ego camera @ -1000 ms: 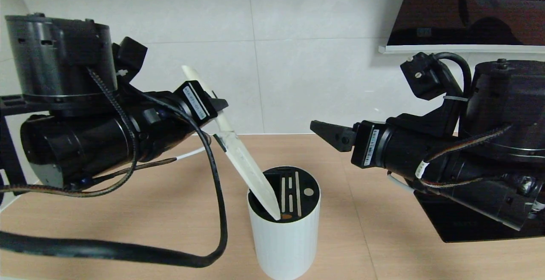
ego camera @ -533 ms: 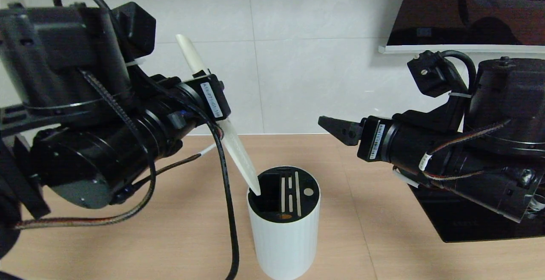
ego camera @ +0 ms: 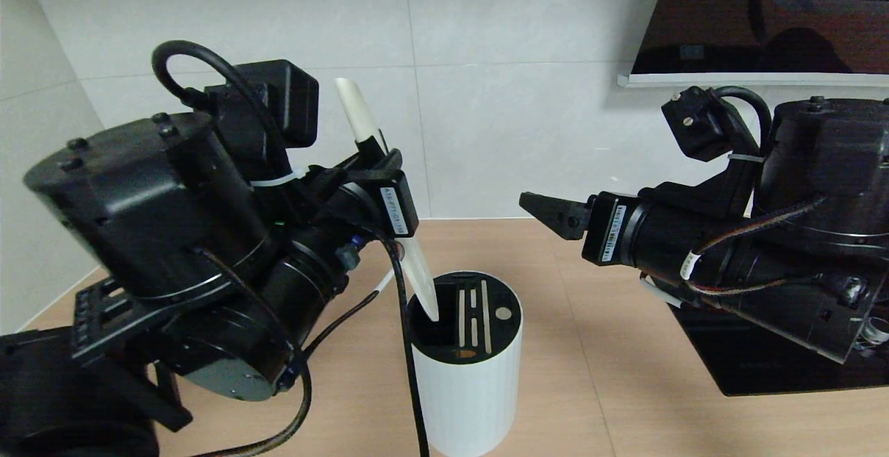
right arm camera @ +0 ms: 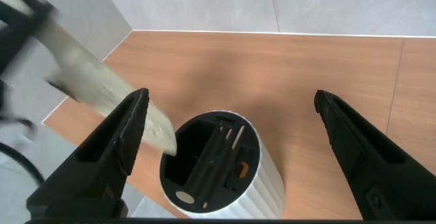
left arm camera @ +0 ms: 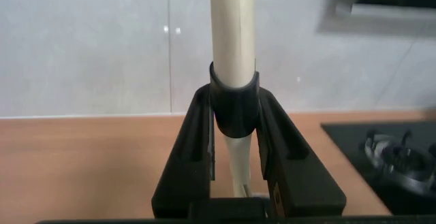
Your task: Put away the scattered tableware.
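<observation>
A white ceramic knife (ego camera: 417, 262) with a cream handle (ego camera: 354, 113) stands almost upright, blade tip just above the wide slot of a white cylindrical holder (ego camera: 465, 374) with a black slotted top. My left gripper (ego camera: 385, 183) is shut on the knife where handle (left arm camera: 231, 26) meets blade. In the right wrist view the knife blade (right arm camera: 102, 94) is still outside the holder (right arm camera: 218, 166), at its rim. My right gripper (right arm camera: 235, 125) hangs open above and right of the holder, with nothing between its fingers (ego camera: 549, 210).
The holder stands on a wooden counter (ego camera: 611, 346) against a white tiled wall. A black stovetop (ego camera: 764, 367) lies at the right, with a dark range hood (ego camera: 757, 19) above it. My left arm's cable (ego camera: 410, 374) hangs in front of the holder.
My left arm has swung up and rightward, bringing the knife from a steep slant to nearly upright, its tip now over the holder's wide slot. The right gripper has stayed put.
</observation>
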Tool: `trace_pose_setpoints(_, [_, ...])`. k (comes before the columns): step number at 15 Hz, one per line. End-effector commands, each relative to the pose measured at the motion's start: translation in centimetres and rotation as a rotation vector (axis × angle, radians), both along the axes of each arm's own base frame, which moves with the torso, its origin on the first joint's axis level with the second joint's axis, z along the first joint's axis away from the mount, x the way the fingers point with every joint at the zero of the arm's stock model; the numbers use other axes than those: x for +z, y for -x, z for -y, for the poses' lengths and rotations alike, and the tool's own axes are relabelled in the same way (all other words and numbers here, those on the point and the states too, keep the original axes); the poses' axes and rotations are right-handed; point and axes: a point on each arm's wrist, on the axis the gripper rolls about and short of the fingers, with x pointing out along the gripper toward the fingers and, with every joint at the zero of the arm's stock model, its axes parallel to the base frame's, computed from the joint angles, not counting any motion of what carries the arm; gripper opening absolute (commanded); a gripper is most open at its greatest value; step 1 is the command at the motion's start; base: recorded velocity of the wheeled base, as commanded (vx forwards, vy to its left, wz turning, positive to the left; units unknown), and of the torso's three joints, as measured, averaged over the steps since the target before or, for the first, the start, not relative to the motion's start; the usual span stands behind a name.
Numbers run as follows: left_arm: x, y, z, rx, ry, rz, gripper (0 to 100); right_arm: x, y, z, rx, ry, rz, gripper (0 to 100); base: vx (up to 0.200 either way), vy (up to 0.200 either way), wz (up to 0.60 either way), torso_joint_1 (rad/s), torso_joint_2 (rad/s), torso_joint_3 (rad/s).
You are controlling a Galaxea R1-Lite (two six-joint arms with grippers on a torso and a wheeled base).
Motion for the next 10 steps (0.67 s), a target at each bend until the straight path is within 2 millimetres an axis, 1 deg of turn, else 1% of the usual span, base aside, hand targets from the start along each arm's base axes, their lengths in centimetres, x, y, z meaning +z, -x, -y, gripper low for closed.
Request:
trace_pose_setpoints(1, [-0.6, -0.2, 0.4, -0.005, -0.015, -0.015, 0, -0.1, 0.0, -0.1, 0.001, 0.002, -0.003, 100, 0.0, 0.0, 0.0, 0.0, 0.0, 0.0])
trace_pose_setpoints(6, [-1.2, -0.4, 0.8, -0.01, -0.024, -0.029, 0, -0.2, -0.1, -0.1, 0.001, 0.004, -0.004, 100, 0.0, 0.0, 0.0, 0.0, 0.0, 0.0])
trace_pose_setpoints(10, [-2.3, -0.7, 1.6, -0.023, -0.028, -0.056, 0, -0.2, -0.1, -0.1, 0.001, 0.004, -0.004, 100, 0.0, 0.0, 0.0, 0.0, 0.0, 0.0])
